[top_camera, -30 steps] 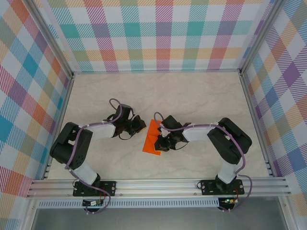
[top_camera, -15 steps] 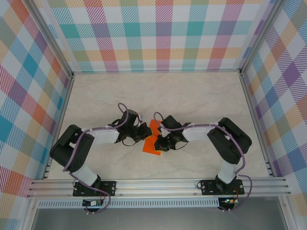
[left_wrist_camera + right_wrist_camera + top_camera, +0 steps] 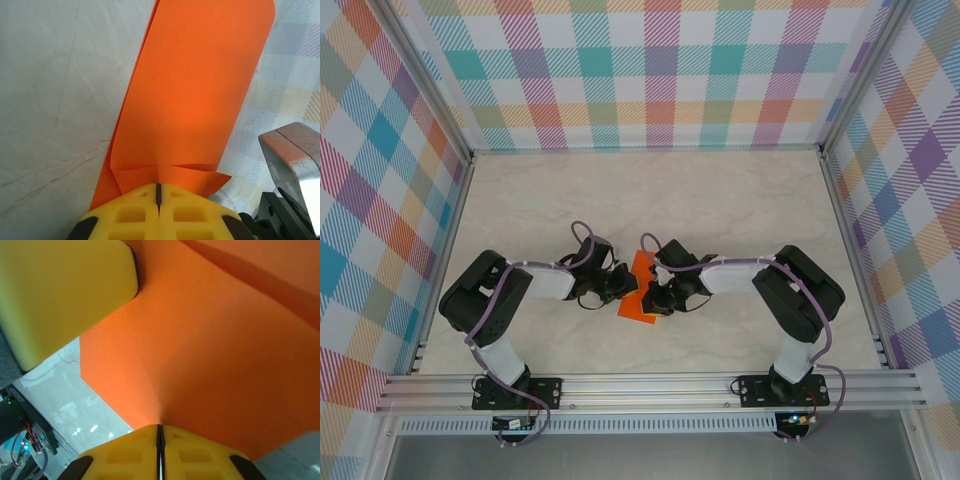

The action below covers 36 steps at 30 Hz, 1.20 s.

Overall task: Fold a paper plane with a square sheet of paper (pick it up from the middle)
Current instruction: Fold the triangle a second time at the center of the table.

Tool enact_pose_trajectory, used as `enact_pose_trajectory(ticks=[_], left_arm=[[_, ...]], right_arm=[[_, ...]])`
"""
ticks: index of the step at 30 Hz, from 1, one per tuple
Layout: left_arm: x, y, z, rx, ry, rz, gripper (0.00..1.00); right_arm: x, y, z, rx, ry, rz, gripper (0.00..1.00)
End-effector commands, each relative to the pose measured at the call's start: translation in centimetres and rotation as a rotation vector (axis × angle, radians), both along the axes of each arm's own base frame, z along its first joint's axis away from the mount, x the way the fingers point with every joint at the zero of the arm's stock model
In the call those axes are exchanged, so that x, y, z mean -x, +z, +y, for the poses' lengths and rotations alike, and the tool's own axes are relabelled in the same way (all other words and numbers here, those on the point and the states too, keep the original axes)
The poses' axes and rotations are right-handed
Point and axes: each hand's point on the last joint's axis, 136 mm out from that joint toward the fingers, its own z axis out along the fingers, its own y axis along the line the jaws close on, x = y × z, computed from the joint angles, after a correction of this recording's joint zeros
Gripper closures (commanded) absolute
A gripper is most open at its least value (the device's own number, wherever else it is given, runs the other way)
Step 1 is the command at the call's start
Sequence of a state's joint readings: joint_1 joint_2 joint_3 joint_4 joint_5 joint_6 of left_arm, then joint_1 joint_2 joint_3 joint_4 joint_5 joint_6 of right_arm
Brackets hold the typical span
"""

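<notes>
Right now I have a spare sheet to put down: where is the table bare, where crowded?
Bare table runs from the back wall to the arms, and along the near rail between the bases. Crowded: the middle, where left gripper and right gripper meet at the paper plane.

The orange paper [image 3: 637, 308] is between the left gripper [image 3: 624, 284] and the right gripper [image 3: 657, 296]. Both meet it near the middle of the pale table [image 3: 740, 200].
</notes>
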<state>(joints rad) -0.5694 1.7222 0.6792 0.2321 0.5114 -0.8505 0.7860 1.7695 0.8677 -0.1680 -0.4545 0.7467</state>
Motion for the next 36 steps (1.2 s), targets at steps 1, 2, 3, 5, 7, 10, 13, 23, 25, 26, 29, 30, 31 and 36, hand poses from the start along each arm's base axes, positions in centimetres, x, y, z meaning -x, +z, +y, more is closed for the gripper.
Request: enact_pose_trajectory(ticks=[1, 2, 3, 5, 7, 10, 13, 23, 25, 26, 29, 30, 31, 36], left_arm=[[1.1, -3.2, 1.9, -0.117, 0.040, 0.054, 1.00], [1.1, -3.2, 1.9, -0.116, 0.039, 0.055, 1.00], [1.1, -3.2, 1.8, -0.114, 0.037, 0.056, 1.00], [1.2, -3.2, 1.8, -0.109, 0.035, 0.058, 1.00], [1.2, -3.2, 1.6, -0.105, 0.030, 0.059, 1.00], [1.2, -3.1, 1.5, -0.102, 0.027, 0.059, 1.00], [1.2, -3.1, 1.5, -0.102, 0.026, 0.060, 1.00], [1.3, -3.3, 1.9, -0.115, 0.033, 0.063, 1.00], [1.3, -3.2, 1.9, -0.117, 0.039, 0.064, 1.00], [1.3, -3.2, 2.0, -0.119, 0.041, 0.062, 1.00], [1.3, -3.3, 2.1, -0.123, 0.046, 0.063, 1.00], [1.3, -3.4, 2.1, -0.125, 0.046, 0.064, 1.00], [1.3, -3.4, 2.1, -0.125, 0.046, 0.066, 1.00], [1.3, -3.6, 2.1, -0.127, 0.047, 0.070, 1.00]], right_arm=[[-0.8, 2.1, 0.8, -0.024, -0.032, -0.008, 0.89], [-1.1, 2.2, 1.1, -0.031, -0.037, -0.010, 0.89], [-1.4, 2.3, 1.3, -0.036, -0.044, -0.015, 0.89], [-2.0, 2.1, 1.6, -0.037, -0.062, -0.013, 0.89], [-2.5, 1.6, 1.7, -0.035, -0.078, -0.007, 0.89], [-2.9, 1.0, 1.9, -0.041, -0.092, -0.002, 0.88], [-2.7, -0.4, 1.5, -0.002, -0.084, 0.022, 0.89], [-0.2, -1.6, -0.3, 0.007, -0.067, 0.079, 0.89], [-0.1, -0.6, -0.2, -0.012, -0.054, 0.070, 0.88], [-0.1, -0.3, 0.0, -0.026, -0.049, 0.069, 0.88], [0.4, -0.1, 0.0, -0.053, -0.042, 0.083, 0.88], [0.6, -0.2, -0.1, -0.049, -0.046, 0.090, 0.88], [0.8, -0.5, -0.3, -0.044, -0.048, 0.095, 0.88], [1.7, -1.1, -1.0, -0.040, -0.055, 0.112, 0.87]])
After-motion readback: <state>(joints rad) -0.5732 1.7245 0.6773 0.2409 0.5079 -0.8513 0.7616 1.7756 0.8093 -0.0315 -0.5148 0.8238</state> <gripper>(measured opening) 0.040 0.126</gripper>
